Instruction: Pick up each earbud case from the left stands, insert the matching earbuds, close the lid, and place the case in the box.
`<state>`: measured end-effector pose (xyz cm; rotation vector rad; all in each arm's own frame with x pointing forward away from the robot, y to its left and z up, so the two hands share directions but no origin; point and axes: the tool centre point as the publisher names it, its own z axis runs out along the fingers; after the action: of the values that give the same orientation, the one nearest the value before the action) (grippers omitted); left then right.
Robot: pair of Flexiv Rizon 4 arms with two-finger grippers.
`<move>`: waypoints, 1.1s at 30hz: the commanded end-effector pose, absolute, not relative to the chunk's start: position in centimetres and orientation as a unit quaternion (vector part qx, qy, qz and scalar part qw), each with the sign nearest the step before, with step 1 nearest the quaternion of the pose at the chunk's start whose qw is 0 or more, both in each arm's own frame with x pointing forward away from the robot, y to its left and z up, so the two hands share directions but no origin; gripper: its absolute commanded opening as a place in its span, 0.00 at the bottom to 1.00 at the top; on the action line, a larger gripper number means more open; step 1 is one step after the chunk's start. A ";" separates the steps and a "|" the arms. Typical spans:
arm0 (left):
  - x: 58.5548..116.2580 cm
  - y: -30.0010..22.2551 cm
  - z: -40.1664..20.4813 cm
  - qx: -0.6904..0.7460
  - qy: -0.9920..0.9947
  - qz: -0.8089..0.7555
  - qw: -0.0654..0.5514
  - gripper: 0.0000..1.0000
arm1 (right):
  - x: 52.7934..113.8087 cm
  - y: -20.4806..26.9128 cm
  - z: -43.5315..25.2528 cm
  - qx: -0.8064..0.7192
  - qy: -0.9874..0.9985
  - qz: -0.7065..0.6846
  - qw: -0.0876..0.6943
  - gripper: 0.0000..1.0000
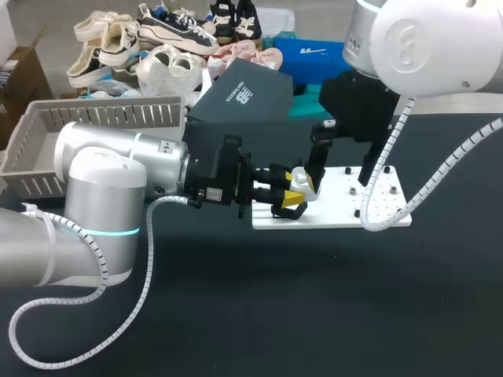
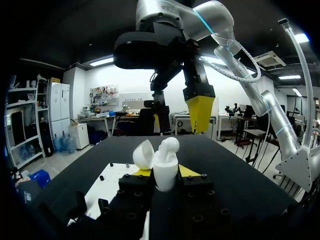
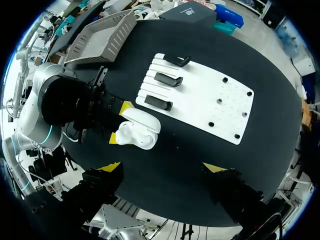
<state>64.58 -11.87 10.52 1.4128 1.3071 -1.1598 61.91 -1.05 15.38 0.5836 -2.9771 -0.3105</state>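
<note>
Left gripper (image 2: 165,172) is presenting the earbud case (image 3: 140,131)
It is clamping the case upright near the white board (image 1: 385,206), with the lid (image 2: 143,154) open and 1 earbud (image 2: 169,146) protruding, so the right gripper (image 3: 162,167), hovering above with fingers spread, is getting clear access.

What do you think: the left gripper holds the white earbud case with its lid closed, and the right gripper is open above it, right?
The lid is open, not closed, as the left wrist view shows. The left gripper does hold the white earbud case, with the right gripper open above it.
</note>
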 end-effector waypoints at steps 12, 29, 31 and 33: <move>64.5 -11.9 10.5 0.566 0.525 -0.464 0.434 0.00 | 64.0 -0.3 14.4 0.193 -0.972 -0.123 0.055 1.00; 64.5 -11.9 10.5 0.566 0.525 -0.464 0.434 0.00 | 65.0 0.1 15.8 0.182 -0.974 -0.134 0.033 1.00; 64.5 -11.9 10.5 0.566 0.525 -0.464 0.434 0.00 | 65.7 0.0 15.9 0.157 -0.978 -0.135 0.034 1.00; 64.5 -11.9 10.5 0.566 0.525 -0.464 0.434 0.00 | 66.3 0.0 15.9 0.133 -0.981 -0.136 0.036 1.00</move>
<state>64.58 -11.87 10.53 1.4128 1.3072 -1.1598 65.95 0.11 15.93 0.4492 -3.0134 -0.4161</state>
